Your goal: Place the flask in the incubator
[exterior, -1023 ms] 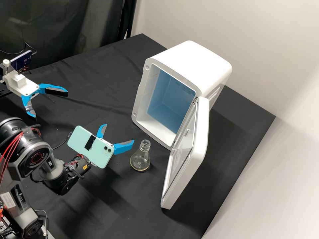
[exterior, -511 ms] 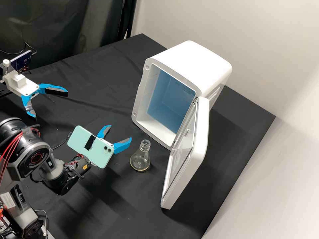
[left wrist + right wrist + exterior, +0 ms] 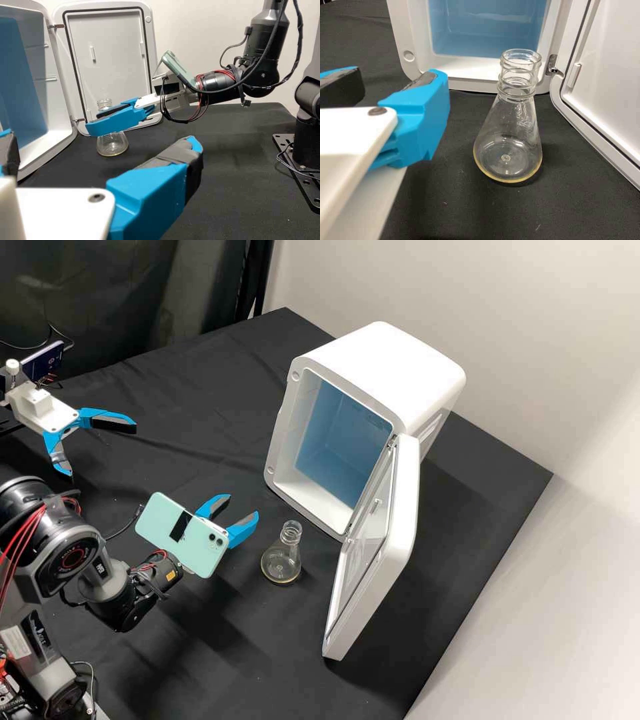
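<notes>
1. Fingers (image 3: 417, 117) of my right gripper (image 3: 230, 515) hang low over the bench (image 3: 200, 407), parted by a modest gap, with nothing between them.
2. Just beyond them the flask (image 3: 509, 145) stands upright on the bench. It is off to one side of my fingers rather than between them, untouched, close in front of the incubator's opening and beside its open door.
3. I judge this to be the approach: the grasp is not yet made and none of the placing is done.
4. The next move, as I see it, is to line my gap up on the flask's neck, ease forward until a finger sits on each side, then close gently. Glass is slick, and a nudge could tip it.
5. Past the flask the door (image 3: 373, 553) is swung wide and the incubator (image 3: 383, 367) shows its blue inside. The way in looks free, though I would have to lift over the lower lip.
6. My left gripper (image 3: 99, 447) hangs well apart from all this, fingers spread wide and holding nothing.
</notes>
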